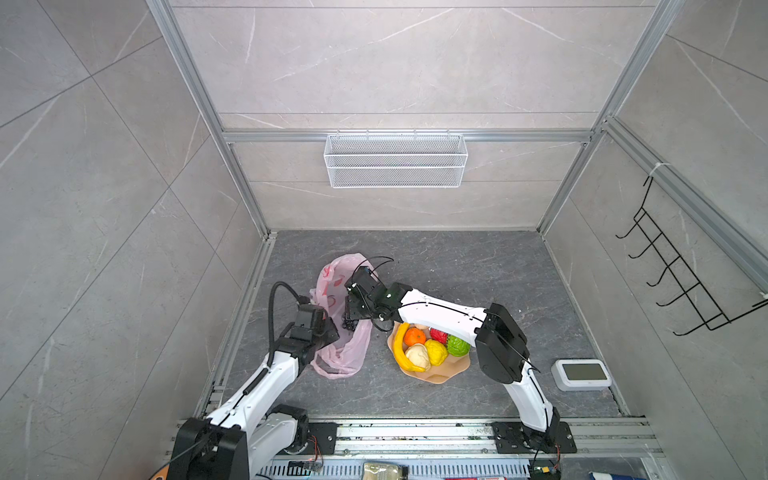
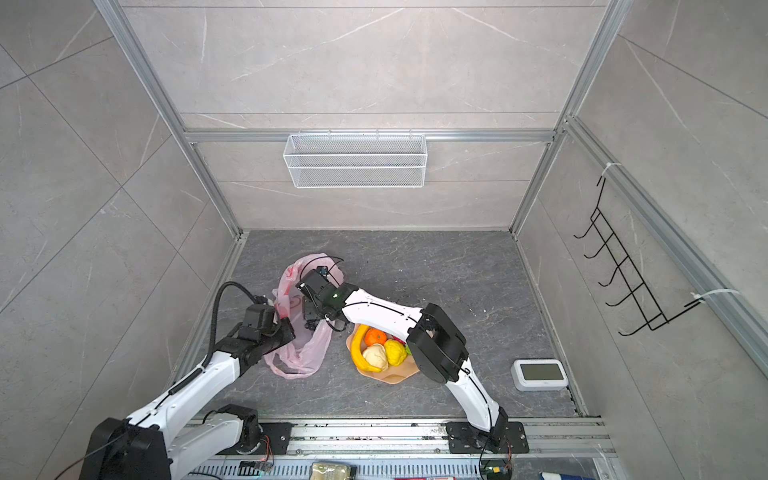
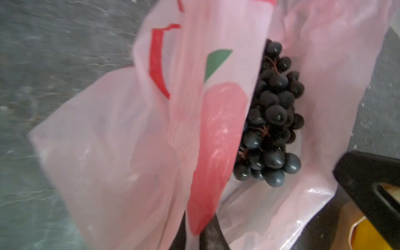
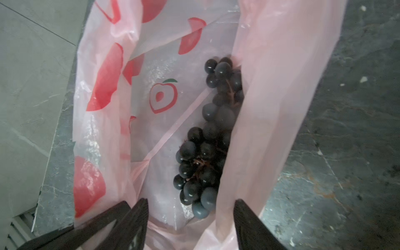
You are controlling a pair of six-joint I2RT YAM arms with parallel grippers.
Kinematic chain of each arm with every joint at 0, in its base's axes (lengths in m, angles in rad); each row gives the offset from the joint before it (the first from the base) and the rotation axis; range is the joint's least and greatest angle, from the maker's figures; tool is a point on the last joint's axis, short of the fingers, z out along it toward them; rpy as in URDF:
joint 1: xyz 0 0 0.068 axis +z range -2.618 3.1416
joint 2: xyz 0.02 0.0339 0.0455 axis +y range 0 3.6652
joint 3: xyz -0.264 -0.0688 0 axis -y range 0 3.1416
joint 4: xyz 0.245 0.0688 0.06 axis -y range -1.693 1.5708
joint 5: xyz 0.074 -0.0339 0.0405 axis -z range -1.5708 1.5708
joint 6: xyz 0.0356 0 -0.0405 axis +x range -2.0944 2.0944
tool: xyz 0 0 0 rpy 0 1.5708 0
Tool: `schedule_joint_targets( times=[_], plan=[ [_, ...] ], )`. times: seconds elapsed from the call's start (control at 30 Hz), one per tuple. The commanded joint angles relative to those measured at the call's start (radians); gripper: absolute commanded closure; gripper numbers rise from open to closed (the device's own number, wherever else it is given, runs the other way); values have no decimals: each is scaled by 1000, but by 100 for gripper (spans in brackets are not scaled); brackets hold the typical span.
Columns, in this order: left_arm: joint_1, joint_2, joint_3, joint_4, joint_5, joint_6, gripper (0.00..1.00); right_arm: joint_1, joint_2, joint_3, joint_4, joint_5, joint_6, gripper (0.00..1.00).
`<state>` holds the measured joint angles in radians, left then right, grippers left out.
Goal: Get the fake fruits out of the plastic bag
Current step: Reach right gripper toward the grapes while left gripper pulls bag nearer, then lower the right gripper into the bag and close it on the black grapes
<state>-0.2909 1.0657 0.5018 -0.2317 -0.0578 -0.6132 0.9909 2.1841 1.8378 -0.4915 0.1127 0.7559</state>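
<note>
- One bag (image 1: 343, 357), pink with red prints, lay crumpled on the table (image 1: 457, 270), at 9 o'clock of the plate (image 1: 451, 371) in both top views
- One bunch of grapes (image 3: 272, 112) lay inside the bag on its lower wall; both wrist views showed no other fruit in there
- Left gripper (image 1: 332, 332) met the bag from 8 o'clock; its two fingers were closed, pinching a fold of the bag's upper wall and holding it up off the grapes
- Right gripper (image 4: 190, 202) hung at the bag's opening, at 2 o'clock of the left gripper and near it; its two fingers (image 4: 134, 218) stood apart with nothing gripped, their tips just short of the nearest grapes
- Six fruits sat on the one plate: one banana (image 1: 400, 347) along the 9 o'clock rim, one tangerine (image 1: 414, 336) at 11 o'clock, one berry (image 1: 438, 333) at 12 o'clock, one green fruit (image 1: 458, 345) at 2 o'clock, one yellow fruit (image 1: 435, 352) at the centre, and one beige fruit (image 1: 417, 356) between banana and yellow fruit
- The right arm crossed above the plate's 1 o'clock rim
- One white device (image 1: 581, 374) with a screen lay at 3 o'clock of the plate, well apart
- One mesh basket (image 1: 395, 160) hung on the back wall at 12 o'clock
- One black rack (image 1: 673, 266) with five hooks hung on the wall at 3 o'clock
</note>
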Motion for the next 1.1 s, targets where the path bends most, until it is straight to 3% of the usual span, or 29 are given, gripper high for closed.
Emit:
schedule_joint_targets(
  times=[0.0,0.23,0.33,0.67,0.93,1.07],
  plan=[
    [-28,15,44,49,26,69,100,-5,-66,-43,55,16,31,35],
    [-28,-73,-44,117,-1,62,100,21,-1,42,38,-22,-5,36],
    [-28,-119,-66,109,-53,41,100,35,51,111,-16,13,-20,37],
    [-28,-142,-75,101,-73,36,100,32,121,203,-182,160,28,37],
    [-28,-136,-73,102,-61,35,100,-3,120,158,-176,123,64,38],
    [-28,-138,-74,103,-68,33,100,-16,117,130,-129,62,60,31]
  ],
)
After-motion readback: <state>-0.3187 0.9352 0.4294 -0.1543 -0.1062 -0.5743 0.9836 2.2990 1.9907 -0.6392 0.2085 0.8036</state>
